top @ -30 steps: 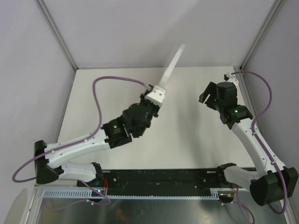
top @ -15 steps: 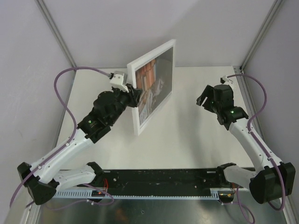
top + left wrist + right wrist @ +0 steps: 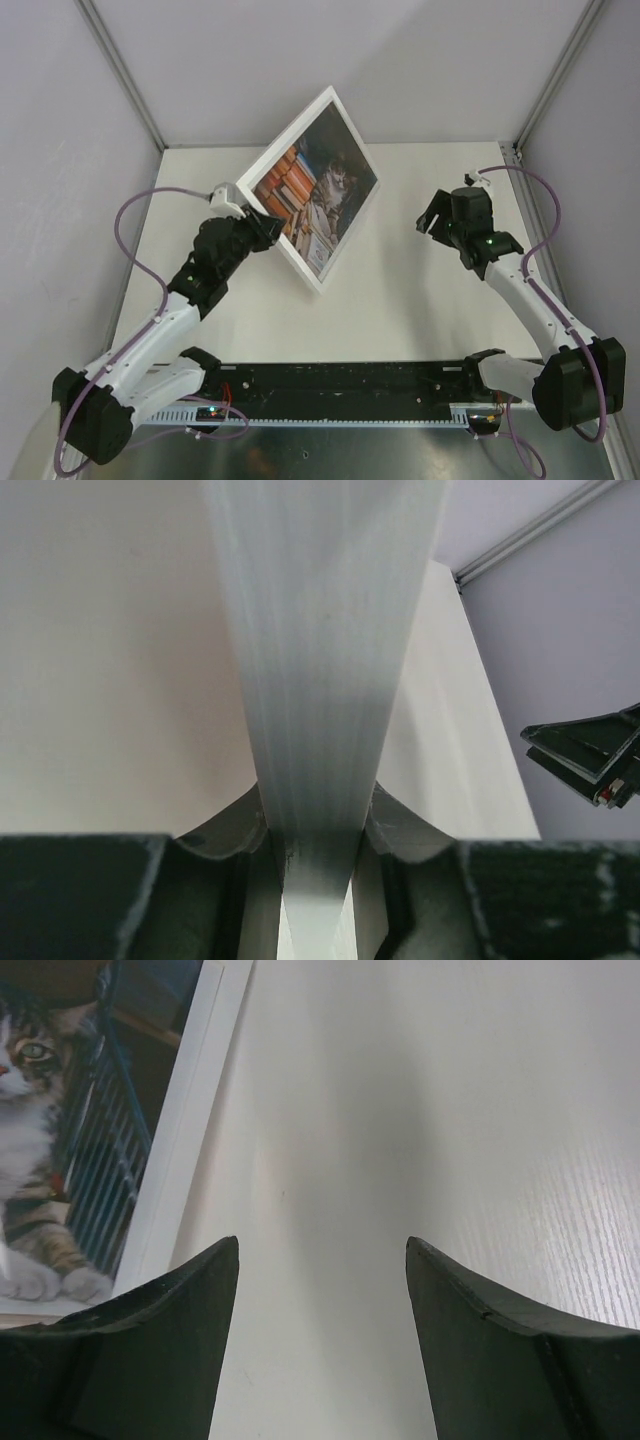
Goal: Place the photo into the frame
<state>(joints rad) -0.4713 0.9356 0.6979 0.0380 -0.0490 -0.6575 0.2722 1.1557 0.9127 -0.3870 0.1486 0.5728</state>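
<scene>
Noting materials first, I call across: the frame is a thin, flat rectangle with a smooth white border. The photo inside it is glossy, showing a grey-white cat among stacked books in warm oranges and creams. The table is a pale matte sheet with a faint grain.

Colleague: And the hold?

Me: The left claw is pinched on the frame's left edge. Its wrist view shows the pale edge running straight up from between the two dark fingers. The frame stands tilted on one corner like a diamond, face up and angled toward us, over the middle of the table. I cannot tell whether its low corner touches the surface.

Colleague: Right side?

Me: The right claw hangs over the far right of the table with its jaws spread and only bare tabletop between them. It is well apart from the frame, whose right corner points toward it.

Colleague: Change since the last note?

Me: A second ago the frame showed only as an edge-on sliver. Half a second ago it stood steeper. Now it has rolled so the picture faces us, and the left arm has drawn back leftward.
</scene>
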